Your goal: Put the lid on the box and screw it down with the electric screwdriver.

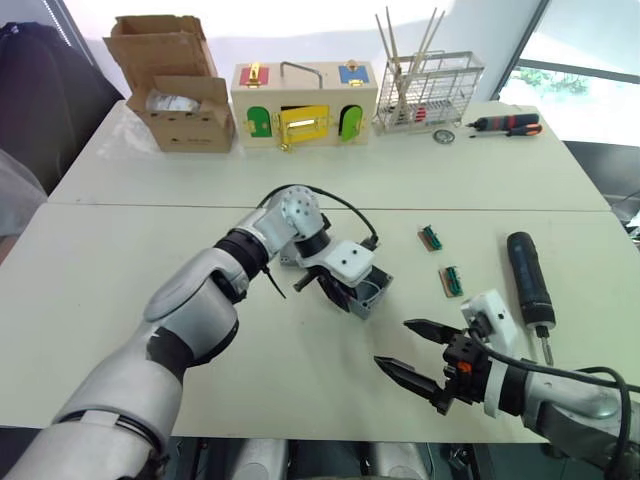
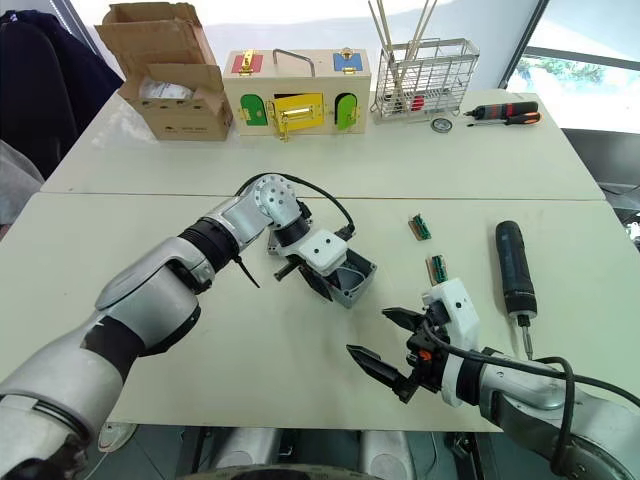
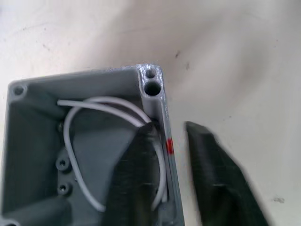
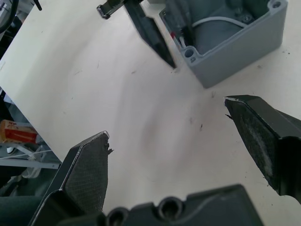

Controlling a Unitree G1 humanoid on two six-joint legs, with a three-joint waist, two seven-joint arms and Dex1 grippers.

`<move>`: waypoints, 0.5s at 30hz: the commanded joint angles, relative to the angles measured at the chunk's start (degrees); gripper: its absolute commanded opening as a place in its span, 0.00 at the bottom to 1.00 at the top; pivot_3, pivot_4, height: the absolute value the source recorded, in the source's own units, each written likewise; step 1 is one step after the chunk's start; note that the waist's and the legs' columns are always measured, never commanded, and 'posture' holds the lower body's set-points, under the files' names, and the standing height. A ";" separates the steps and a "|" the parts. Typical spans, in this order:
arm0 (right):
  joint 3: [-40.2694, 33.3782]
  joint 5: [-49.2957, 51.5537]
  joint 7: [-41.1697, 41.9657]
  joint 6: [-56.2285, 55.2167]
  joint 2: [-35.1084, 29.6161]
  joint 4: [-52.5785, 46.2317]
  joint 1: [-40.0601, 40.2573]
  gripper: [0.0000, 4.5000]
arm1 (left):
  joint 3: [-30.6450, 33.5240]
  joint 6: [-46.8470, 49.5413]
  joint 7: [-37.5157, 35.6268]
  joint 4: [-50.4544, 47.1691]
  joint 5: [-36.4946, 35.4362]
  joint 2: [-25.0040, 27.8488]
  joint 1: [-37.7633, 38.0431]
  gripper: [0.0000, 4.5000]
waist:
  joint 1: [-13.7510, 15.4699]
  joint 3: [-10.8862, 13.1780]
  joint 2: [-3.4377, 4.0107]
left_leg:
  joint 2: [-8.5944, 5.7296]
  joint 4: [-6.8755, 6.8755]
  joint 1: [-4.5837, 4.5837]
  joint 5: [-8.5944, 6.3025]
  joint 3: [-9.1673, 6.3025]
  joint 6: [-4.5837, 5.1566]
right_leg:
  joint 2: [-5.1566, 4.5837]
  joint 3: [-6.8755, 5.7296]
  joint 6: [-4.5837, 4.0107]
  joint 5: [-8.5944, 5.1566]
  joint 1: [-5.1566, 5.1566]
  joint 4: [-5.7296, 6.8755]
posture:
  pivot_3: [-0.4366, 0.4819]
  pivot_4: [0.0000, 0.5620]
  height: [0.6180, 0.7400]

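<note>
The grey box [image 1: 372, 296] sits open-topped on the middle of the table, with a white wire inside. My left gripper [image 1: 336, 290] is open and straddles one wall of the box. One finger [image 3: 141, 179] is inside the box and the other [image 3: 221, 183] is outside, a small gap from the wall. The black electric screwdriver [image 1: 528, 280] lies flat on the table to the right. My right gripper [image 1: 393, 342] hovers open and empty near the front edge, between the box and the screwdriver. The lid is just behind and left of the box, partly hidden by my left arm.
Two small green terminal blocks [image 1: 431, 237] [image 1: 451, 281] lie between the box and the electric screwdriver. Along the back stand a cardboard carton [image 1: 180, 90], a wooden box with coloured doors [image 1: 303, 105], a wire rack [image 1: 428, 95] and a red-and-black hand screwdriver [image 1: 508, 124].
</note>
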 commanded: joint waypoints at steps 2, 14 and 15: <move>-2.07 2.11 1.67 -0.89 -2.24 -1.52 -1.16 1.00 | 4.47 -3.35 -0.18 -1.03 3.64 2.36 -2.62 0.58 | -0.11 0.00 0.00 | 0.01 0.00 0.01 0.00 0.00 0.00 | 0.02 0.00 0.00 0.00 0.00 0.01 | 0.48 0.27 0.92; -3.86 8.62 13.28 -1.03 -11.43 10.09 -19.93 1.00 | 27.00 53.34 21.09 -24.48 2.14 19.32 0.38 0.58 | -0.29 0.00 0.01 | 0.09 -0.02 0.02 0.00 -0.11 0.00 | 0.11 -0.05 0.05 -0.03 -0.03 0.08 | 0.48 0.27 0.92; -2.61 7.95 14.19 -0.97 -11.65 11.07 -22.00 1.00 | 27.11 61.55 23.81 -26.27 3.21 19.53 0.56 0.58 | -0.34 0.01 0.00 | 0.08 0.00 0.01 0.00 -0.13 0.00 | 0.11 -0.07 0.07 -0.04 -0.03 0.12 | 0.48 0.27 0.92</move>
